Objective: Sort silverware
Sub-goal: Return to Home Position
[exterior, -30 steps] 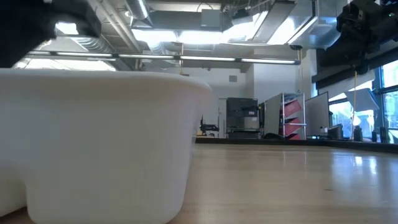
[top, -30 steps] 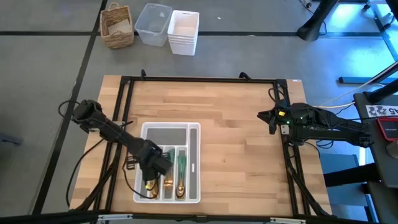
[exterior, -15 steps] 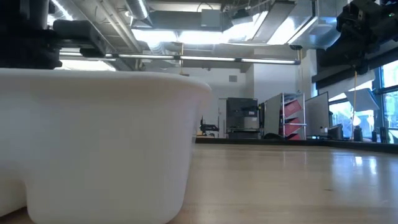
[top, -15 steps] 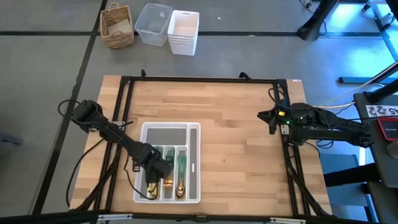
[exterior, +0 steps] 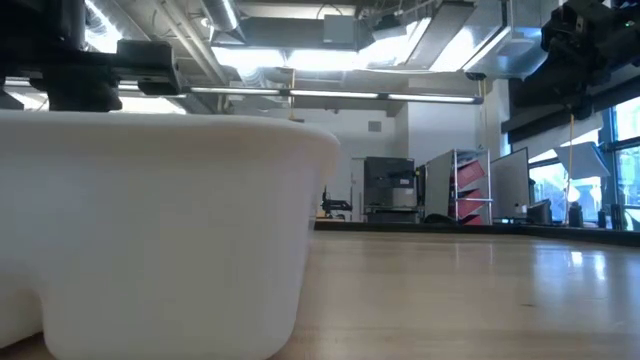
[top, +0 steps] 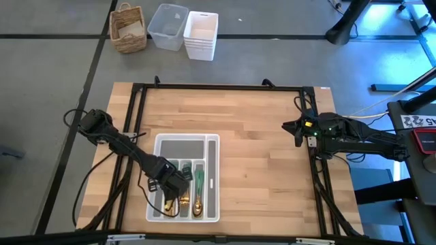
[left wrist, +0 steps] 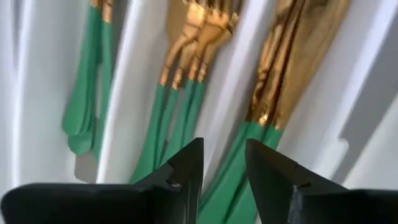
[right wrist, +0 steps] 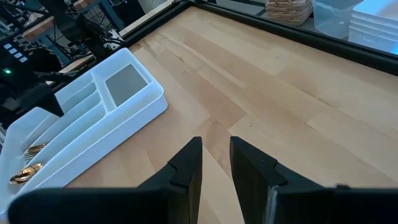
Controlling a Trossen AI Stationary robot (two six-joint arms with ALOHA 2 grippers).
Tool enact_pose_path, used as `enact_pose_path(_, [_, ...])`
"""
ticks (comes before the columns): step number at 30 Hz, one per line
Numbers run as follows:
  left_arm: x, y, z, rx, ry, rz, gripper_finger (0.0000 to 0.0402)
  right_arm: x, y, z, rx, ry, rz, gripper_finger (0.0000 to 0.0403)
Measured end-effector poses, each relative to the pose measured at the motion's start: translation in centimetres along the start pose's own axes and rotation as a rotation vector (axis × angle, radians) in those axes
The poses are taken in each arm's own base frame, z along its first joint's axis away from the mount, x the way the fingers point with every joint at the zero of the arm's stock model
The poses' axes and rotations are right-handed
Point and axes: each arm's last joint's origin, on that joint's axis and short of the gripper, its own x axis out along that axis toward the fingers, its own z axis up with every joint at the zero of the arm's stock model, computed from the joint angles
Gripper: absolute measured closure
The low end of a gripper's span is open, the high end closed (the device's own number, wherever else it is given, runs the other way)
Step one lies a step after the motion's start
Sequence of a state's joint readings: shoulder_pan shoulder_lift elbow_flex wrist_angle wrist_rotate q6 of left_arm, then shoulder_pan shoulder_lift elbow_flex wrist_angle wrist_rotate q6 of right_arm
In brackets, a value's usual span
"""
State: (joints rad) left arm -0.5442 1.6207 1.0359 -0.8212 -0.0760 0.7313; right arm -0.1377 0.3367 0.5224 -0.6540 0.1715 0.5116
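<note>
The silverware (left wrist: 186, 93) has gold heads and green handles and lies in three long slots of the white tray (top: 212, 184), which sits near the table's front left. In the high view gold heads (top: 196, 204) show at the tray's near end. My left gripper (left wrist: 224, 155) points down into the tray (left wrist: 134, 124), just above the handles. It is open, with nothing between its fingers. In the high view it covers the tray's left slots (top: 170, 186). My right gripper (right wrist: 214, 149) hovers at the table's right edge (top: 291, 127), open by a narrow gap and holding nothing.
Bare wood (top: 252, 150) lies between the tray and the right arm. A black frame (top: 218, 87) rims the table. Beyond the far edge stand a wicker basket (top: 128, 27), a clear tub (top: 167, 26) and a white stack (top: 201, 34). The tray's wall (exterior: 150, 230) fills the low view's left.
My left gripper has sunk toward the tray, turned a little about its own line and opened its fingers. The right arm has kept still.
</note>
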Motion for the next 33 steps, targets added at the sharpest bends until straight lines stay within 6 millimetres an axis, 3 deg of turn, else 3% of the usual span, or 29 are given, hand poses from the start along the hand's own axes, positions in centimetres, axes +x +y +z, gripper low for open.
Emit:
enact_pose_path(6, [-0.6, -0.2, -0.4, 0.044, 0.008, -0.008, 0.0288, 0.0, 0.0, 0.0, 0.0, 0.0, 0.0, 0.032])
enact_pose_path(12, [-5.1, 0.7, -1.2, -0.21, -0.159, 0.141, 0.0288, 0.0, 0.0, 0.0, 0.0, 0.0, 0.0, 0.032])
enact_pose_path(17, [-9.5, 0.5, -4.3, -0.495, -0.29, 0.232, 0.0288, 0.0, 0.0, 0.0, 0.0, 0.0, -0.001, 0.032])
enact_pose_path(20, [-11.0, -0.3, -7.0, -0.657, -0.351, 0.276, 0.0288, 0.0, 0.0, 0.0, 0.0, 0.0, -0.001, 0.032])
enact_pose_path(23, [-10.7, -1.7, -9.9, -0.812, -0.442, 0.349, 0.0288, 0.0, 0.0, 0.0, 0.0, 0.0, -0.001, 0.032])
enact_pose_path(27, [-8.1, -3.1, -12.4, -0.883, -0.747, 0.592, 0.0288, 0.0, 0.0, 0.0, 0.0, 0.0, 0.0, 0.032])
enact_pose_path(30, [-6.6, -3.7, -13.4, -0.878, -1.071, 0.821, 0.0288, 0.0, 0.0, 0.0, 0.0, 0.0, -0.001, 0.032])
enact_pose_path(33, [-5.3, -4.9, -14.5, -0.807, -1.262, 1.018, 0.0288, 0.0, 0.0, 0.0, 0.0, 0.0, -0.001, 0.032])
